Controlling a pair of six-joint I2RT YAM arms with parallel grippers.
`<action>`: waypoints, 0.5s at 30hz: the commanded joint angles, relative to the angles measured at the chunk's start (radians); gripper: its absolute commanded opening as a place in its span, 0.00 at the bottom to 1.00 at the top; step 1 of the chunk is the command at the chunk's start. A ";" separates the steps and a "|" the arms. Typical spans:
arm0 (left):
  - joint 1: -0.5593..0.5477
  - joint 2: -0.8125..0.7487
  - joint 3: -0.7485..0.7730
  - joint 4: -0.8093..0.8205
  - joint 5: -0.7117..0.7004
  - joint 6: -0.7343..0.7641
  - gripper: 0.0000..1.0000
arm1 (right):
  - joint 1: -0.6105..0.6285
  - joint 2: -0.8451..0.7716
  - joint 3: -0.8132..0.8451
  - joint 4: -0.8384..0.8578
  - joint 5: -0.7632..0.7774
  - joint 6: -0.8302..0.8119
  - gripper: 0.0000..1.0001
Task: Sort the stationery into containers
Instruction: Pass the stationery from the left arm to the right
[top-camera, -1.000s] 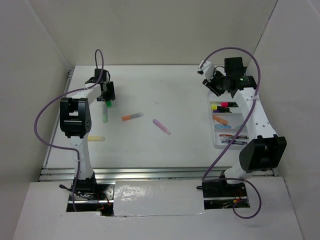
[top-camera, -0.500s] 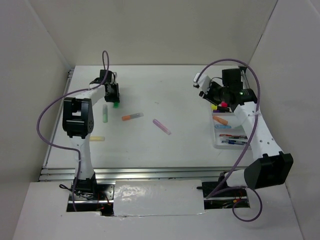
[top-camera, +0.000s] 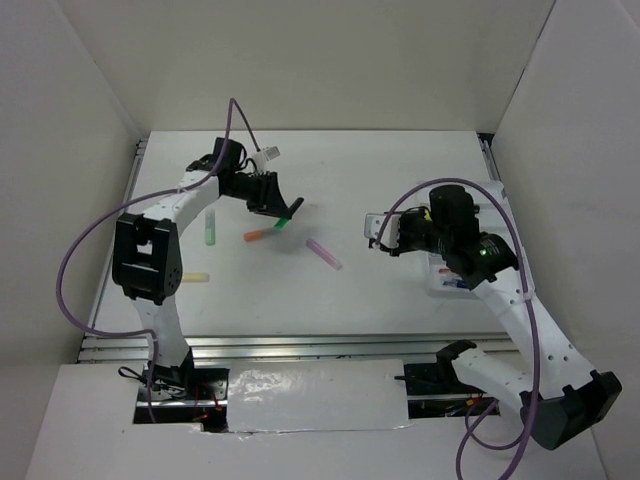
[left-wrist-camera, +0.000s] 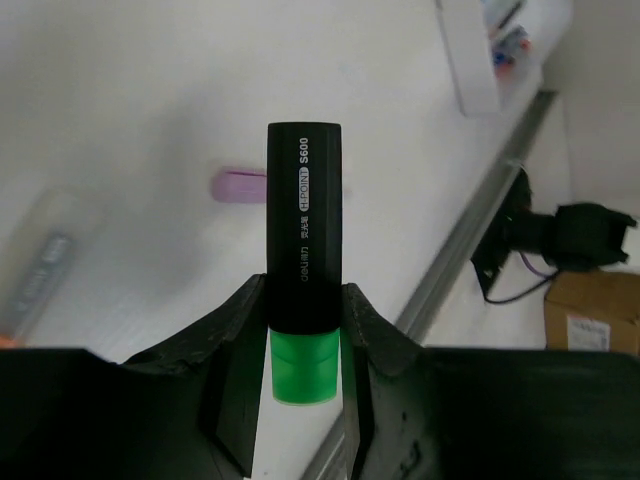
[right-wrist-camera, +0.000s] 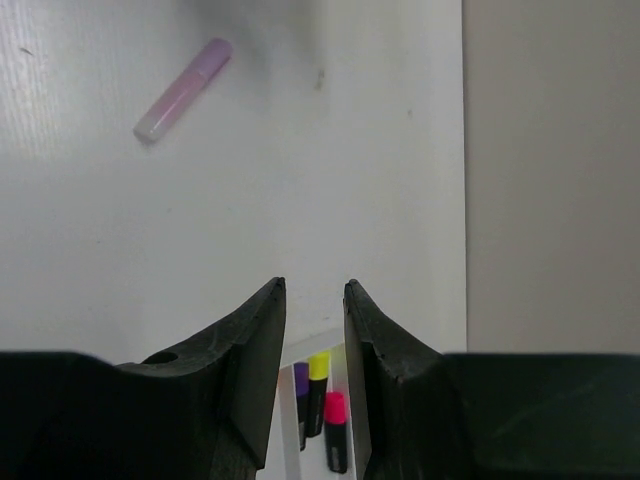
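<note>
My left gripper (top-camera: 284, 214) is shut on a stubby black highlighter with a green cap (top-camera: 292, 209) and holds it above the middle of the table. In the left wrist view the highlighter (left-wrist-camera: 303, 240) sits between my fingers, cap toward the camera. My right gripper (top-camera: 393, 242) is open and empty, left of the white tray (top-camera: 440, 287), which my right arm mostly hides. The right wrist view shows, beyond my right gripper (right-wrist-camera: 315, 292), the tray's end (right-wrist-camera: 312, 343), where purple, yellow and pink highlighters (right-wrist-camera: 333, 425) lie.
On the table lie a pale green marker (top-camera: 210, 229), an orange marker (top-camera: 263, 235), a lilac marker (top-camera: 323, 253) and a yellow marker (top-camera: 193, 276). The lilac marker also shows in the right wrist view (right-wrist-camera: 183, 90). White walls enclose the table.
My left gripper has carried the green-capped highlighter from the far left toward the middle. My right arm has swung left and nearer, off the tray's far end.
</note>
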 joint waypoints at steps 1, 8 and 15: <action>-0.043 -0.070 -0.068 -0.101 0.212 0.053 0.00 | 0.047 -0.030 -0.010 0.041 -0.063 -0.051 0.37; -0.115 -0.150 -0.170 0.043 0.225 -0.146 0.01 | 0.300 -0.030 -0.027 0.121 0.036 -0.057 0.36; -0.164 -0.118 -0.168 0.077 0.264 -0.236 0.02 | 0.510 0.167 0.083 0.010 0.005 -0.068 0.33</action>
